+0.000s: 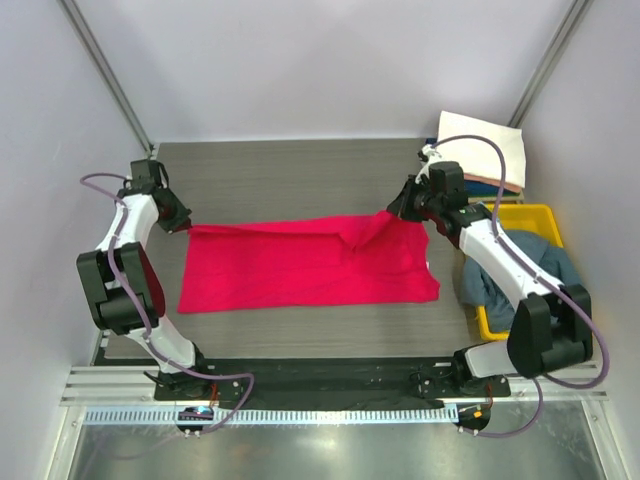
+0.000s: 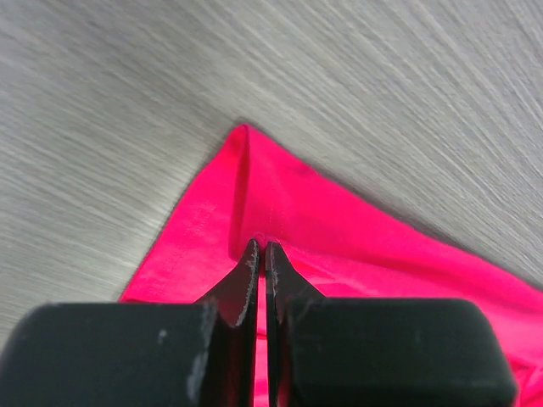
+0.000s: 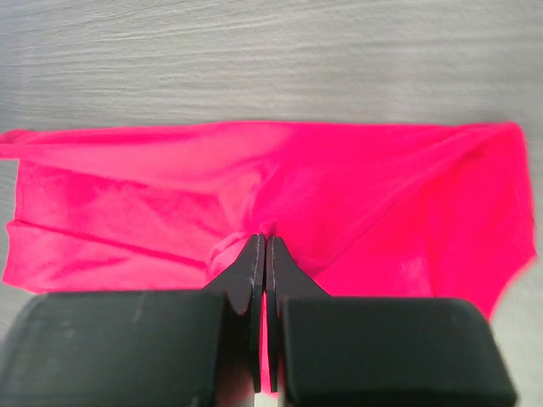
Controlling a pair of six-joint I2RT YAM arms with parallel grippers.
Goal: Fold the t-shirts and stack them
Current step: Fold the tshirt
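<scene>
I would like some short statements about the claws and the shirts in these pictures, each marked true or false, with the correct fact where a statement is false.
1. The left claw is shut on the pink t-shirt. True.
2. The right claw is open and holds nothing. False: it is shut on the pink t-shirt's far edge.
3. A blue-grey t-shirt lies in the yellow tray. True.
4. The pink t-shirt is folded into a small square. False: it lies spread out wide on the table.
</scene>
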